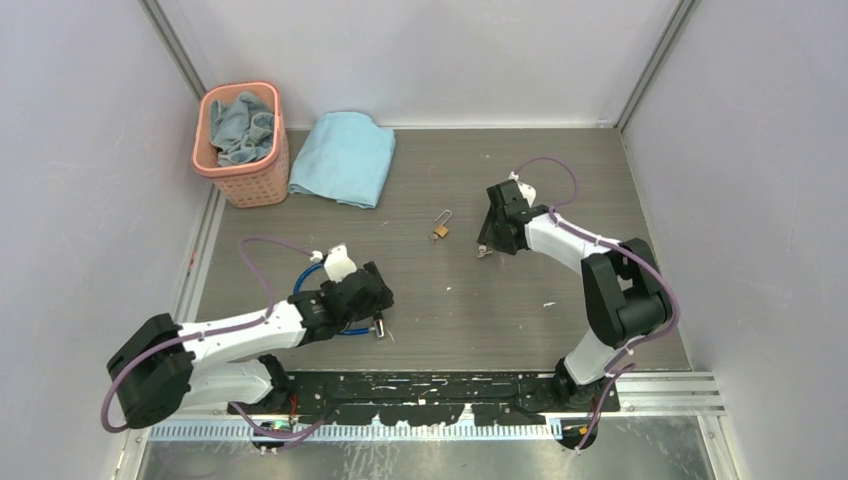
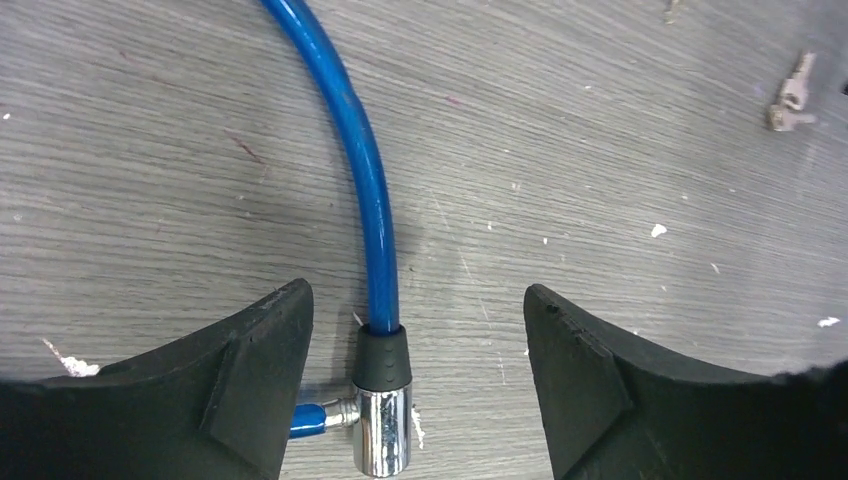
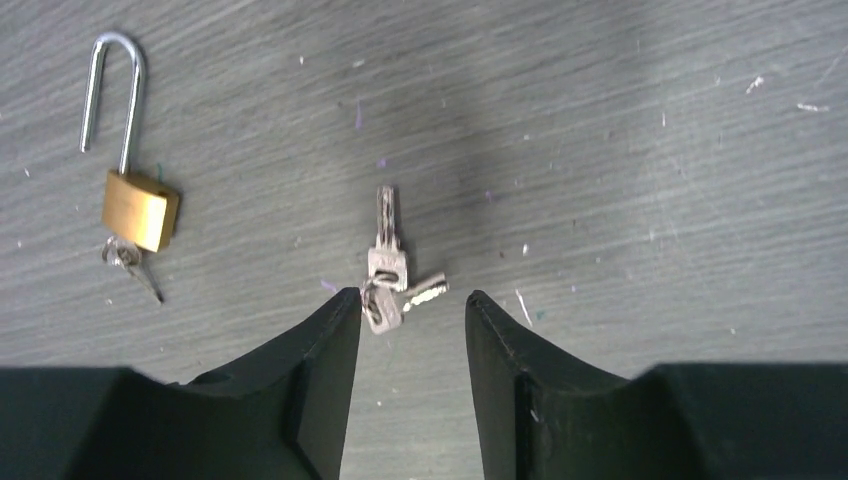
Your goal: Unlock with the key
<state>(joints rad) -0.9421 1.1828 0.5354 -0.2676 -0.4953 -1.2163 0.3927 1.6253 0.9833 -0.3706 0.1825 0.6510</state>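
right claw (image 3: 412, 300), parted and empty, hovers at the key (image 3: 387, 262); left claw (image 2: 418, 300) likewise parted.

Surface (image 1: 450, 320): grey wood-grain board, scuffed, dotted with white crumbs.

Far left corner: pink basket (image 1: 262, 180), standing upright. Just beside it on the right: folded light blue towel (image 1: 345, 158), lying flat.

Mid-surface: small brass padlock (image 3: 140, 208) on its side, silver shackle pointing toward the far edge. A small key (image 3: 128, 258) shows at the lower end of the body.

Right of the padlock, near but apart from it: key bunch (image 3: 388, 268), silvery, flat on the board, blades splayed in different directions.

Near left: blue cable (image 2: 360, 160) curving over the board, ending in a black collar and a silver metal end (image 2: 383, 432) that rests on the grain.
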